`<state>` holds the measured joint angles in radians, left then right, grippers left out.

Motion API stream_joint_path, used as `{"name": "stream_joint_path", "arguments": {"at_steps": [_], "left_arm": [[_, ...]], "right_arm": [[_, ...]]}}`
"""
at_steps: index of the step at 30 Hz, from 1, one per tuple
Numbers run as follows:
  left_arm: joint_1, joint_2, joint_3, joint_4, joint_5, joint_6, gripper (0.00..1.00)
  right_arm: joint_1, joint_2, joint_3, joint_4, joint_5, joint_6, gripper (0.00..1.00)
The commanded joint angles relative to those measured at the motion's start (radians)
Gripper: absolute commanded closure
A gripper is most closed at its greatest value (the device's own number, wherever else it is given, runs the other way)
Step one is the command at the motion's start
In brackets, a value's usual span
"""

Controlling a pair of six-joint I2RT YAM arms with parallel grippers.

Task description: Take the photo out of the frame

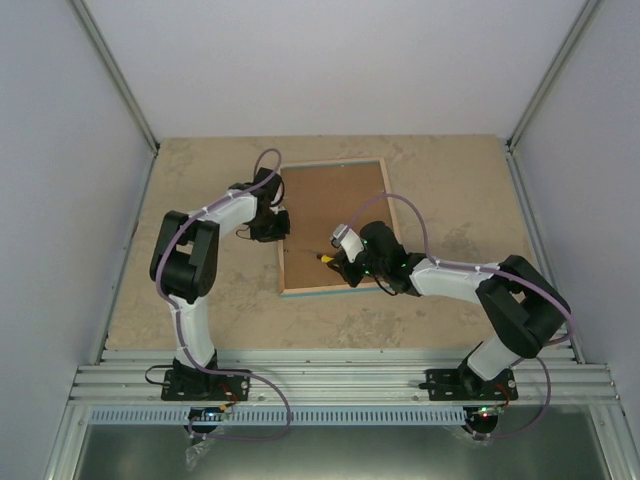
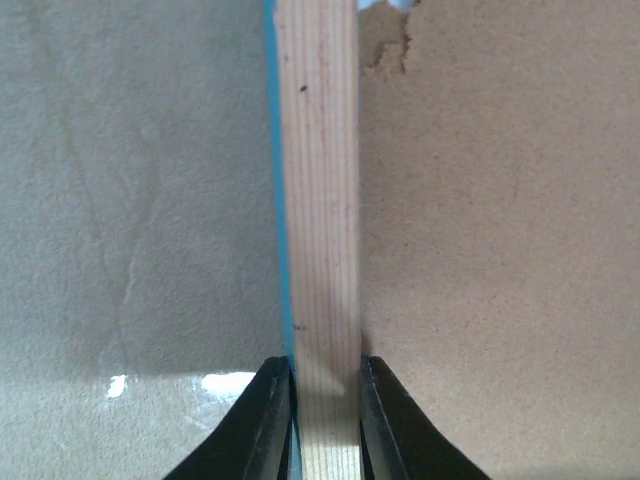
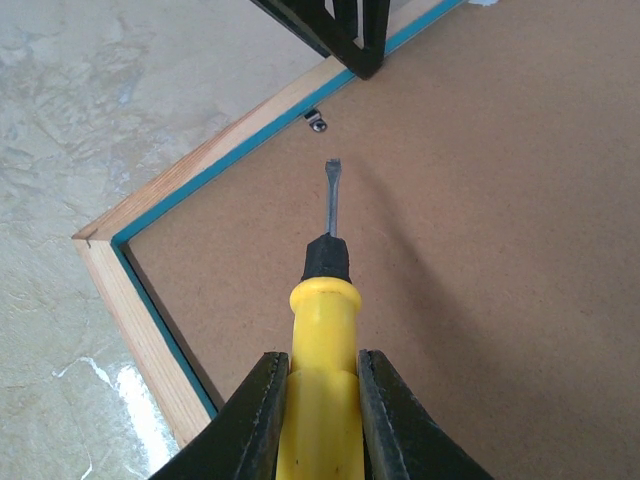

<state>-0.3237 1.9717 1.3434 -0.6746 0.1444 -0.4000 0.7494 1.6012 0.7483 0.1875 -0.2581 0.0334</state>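
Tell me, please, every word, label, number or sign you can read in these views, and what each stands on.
None: no writing shows on the frame, the screwdriver or the table.

you've got, non-task only | screwdriver (image 3: 322, 335): yellow handle, black collar, thin flat-blade shaft, tip near small metal tab (image 3: 315, 121) | table (image 1: 200, 185): beige mottled top, glare patches | white walls (image 1: 330, 60) on three sides | slotted aluminium rails (image 1: 330, 380) along near edge
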Motion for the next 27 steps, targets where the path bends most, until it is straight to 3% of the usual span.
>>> {"name": "stream_joint_path", "arguments": {"at_steps": [1, 27], "left_arm": [[-0.065, -0.015, -0.015, -0.033, 0.003, 0.021, 0.91], [-0.128, -0.025, -0.033, -0.021, 0.017, 0.004, 0.94]], "right_arm": [[0.009, 0.012, 0.028, 0.026, -0.009, -0.006, 1.00], [0.034, 0.118, 0.091, 0.006, 0.043, 0.012, 1.00]]}}
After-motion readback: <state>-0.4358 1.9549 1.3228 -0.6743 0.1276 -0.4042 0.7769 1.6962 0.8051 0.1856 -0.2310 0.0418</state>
